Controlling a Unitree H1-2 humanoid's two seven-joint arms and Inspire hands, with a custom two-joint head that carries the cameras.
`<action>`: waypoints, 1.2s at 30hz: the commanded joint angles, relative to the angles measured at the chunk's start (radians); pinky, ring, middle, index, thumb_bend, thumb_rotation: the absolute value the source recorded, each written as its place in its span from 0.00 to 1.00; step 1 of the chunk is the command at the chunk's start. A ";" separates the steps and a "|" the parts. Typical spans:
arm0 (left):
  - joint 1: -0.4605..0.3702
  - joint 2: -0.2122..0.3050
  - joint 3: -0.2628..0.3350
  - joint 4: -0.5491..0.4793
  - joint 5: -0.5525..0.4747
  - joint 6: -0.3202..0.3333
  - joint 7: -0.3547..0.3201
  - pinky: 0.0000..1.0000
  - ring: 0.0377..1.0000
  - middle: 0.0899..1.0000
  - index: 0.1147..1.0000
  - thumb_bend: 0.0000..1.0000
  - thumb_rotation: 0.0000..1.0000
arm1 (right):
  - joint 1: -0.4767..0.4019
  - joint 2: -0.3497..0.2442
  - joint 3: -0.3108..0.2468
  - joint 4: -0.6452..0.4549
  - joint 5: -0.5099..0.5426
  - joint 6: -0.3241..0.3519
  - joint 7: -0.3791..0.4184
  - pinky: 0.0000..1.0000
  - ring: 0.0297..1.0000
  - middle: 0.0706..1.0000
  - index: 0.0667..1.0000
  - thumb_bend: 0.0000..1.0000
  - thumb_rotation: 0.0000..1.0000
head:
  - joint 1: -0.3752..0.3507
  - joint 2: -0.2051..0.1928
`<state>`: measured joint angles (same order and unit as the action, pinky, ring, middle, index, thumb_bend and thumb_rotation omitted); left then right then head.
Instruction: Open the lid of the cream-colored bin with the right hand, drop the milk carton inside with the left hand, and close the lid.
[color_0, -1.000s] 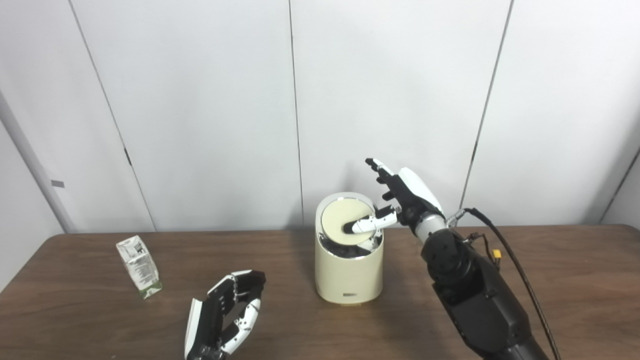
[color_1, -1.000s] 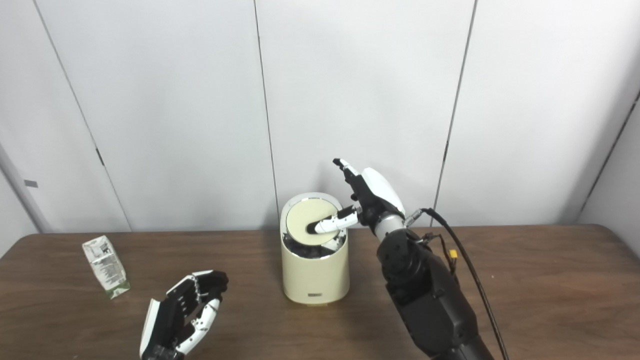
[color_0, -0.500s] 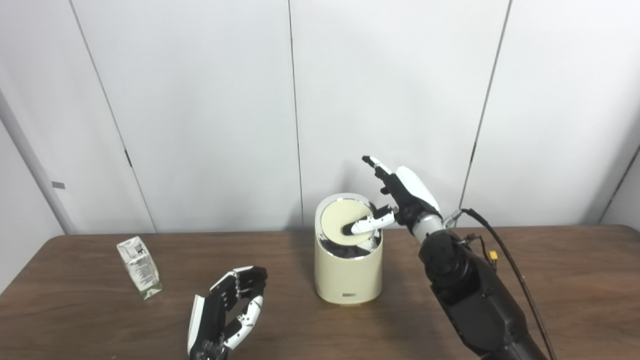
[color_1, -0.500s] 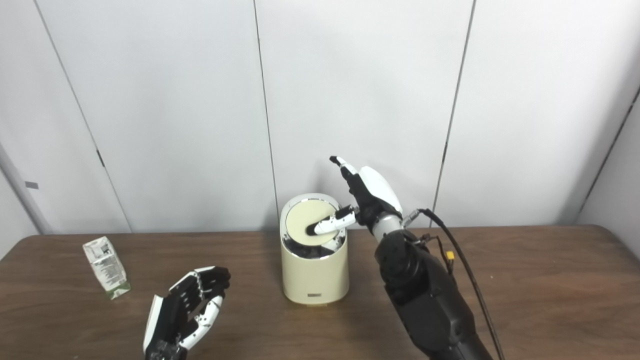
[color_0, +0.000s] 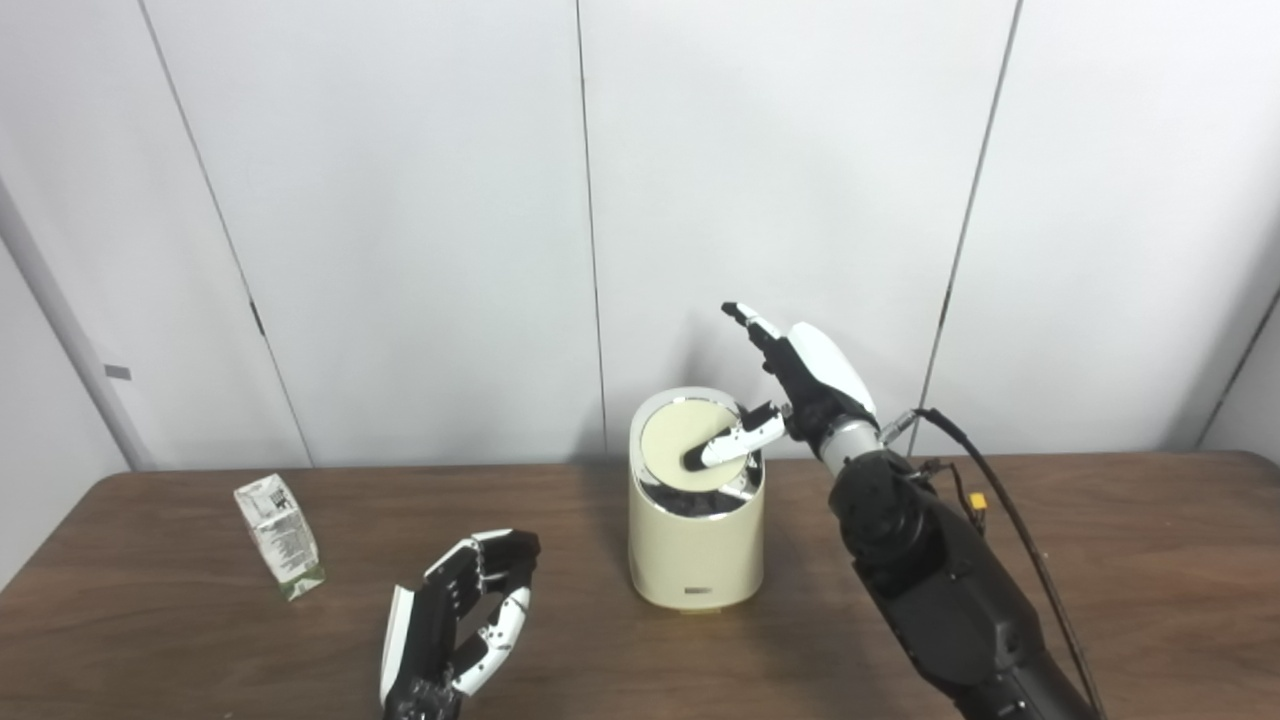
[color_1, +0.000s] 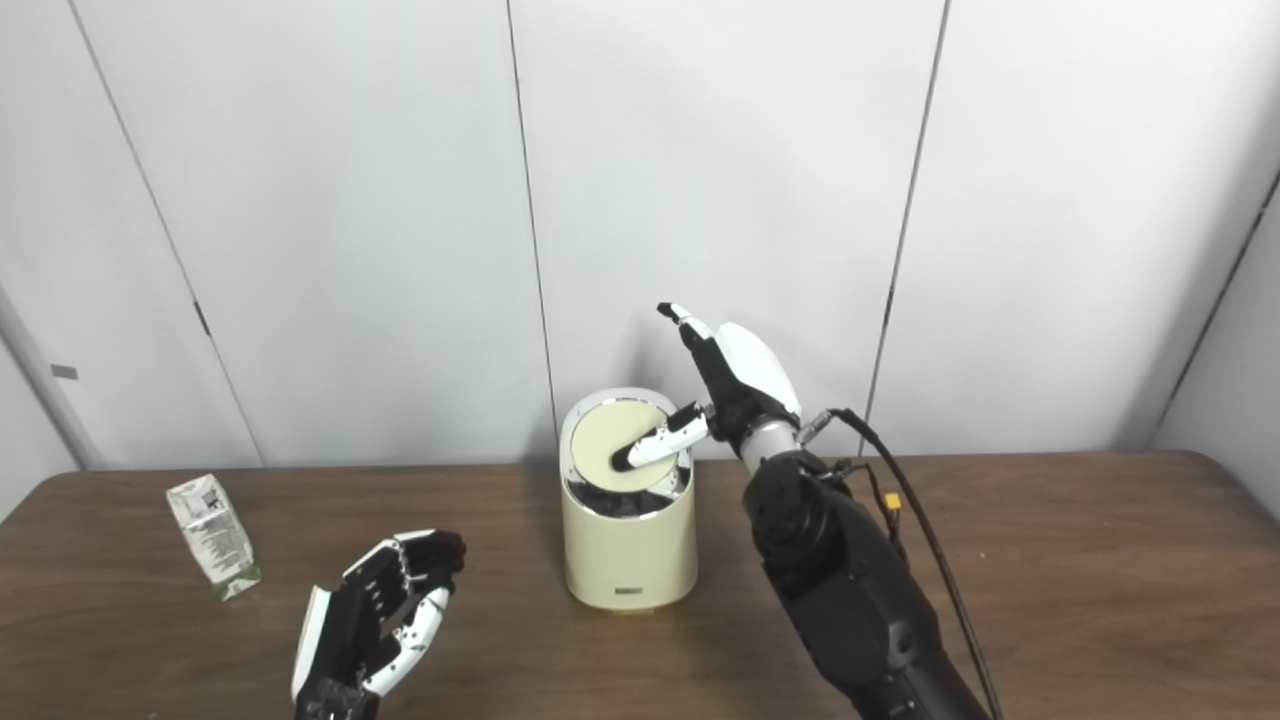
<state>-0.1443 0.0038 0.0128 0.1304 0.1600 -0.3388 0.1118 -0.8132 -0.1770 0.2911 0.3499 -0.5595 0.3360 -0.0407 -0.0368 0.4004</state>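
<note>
A cream-colored bin stands mid-table. Its round lid is tilted, with a shiny chrome band along its front edge. My right hand is open just right of the bin's top; its thumb rests on the lid and its fingers point up. A small white and green milk carton stands upright at the table's left. My left hand is open and empty, low over the table's front, between the carton and the bin.
The brown wooden table runs the whole width. White wall panels stand right behind it. A black cable hangs along my right forearm.
My right hand has moved a little, its thumb still on the lid. My left hand has shifted slightly to the right.
</note>
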 joint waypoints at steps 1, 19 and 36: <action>0.026 -0.014 -0.009 0.024 0.006 -0.034 0.014 0.59 0.64 0.63 0.61 0.21 0.23 | -0.016 -0.018 0.013 0.036 -0.053 0.012 -0.019 0.82 0.90 0.93 0.92 0.89 0.10 | 0.002 -0.004; 0.028 -0.013 -0.008 0.017 0.010 -0.021 0.014 0.59 0.64 0.63 0.61 0.21 0.17 | 0.000 -0.046 0.049 0.043 -0.085 0.018 -0.062 0.75 0.87 0.90 0.90 0.93 0.03 | 0.001 0.000; 0.024 -0.001 -0.007 0.019 0.008 -0.025 0.006 0.60 0.65 0.64 0.62 0.20 0.21 | 0.056 -0.071 0.082 0.026 -0.113 0.028 -0.044 0.81 0.90 0.92 0.92 0.93 0.01 | -0.009 0.016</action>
<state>-0.1446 0.0045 0.0120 0.1312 0.1648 -0.3499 0.1130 -0.8007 -0.2066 0.3664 0.3362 -0.6229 0.3198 -0.1064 -0.0460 0.4157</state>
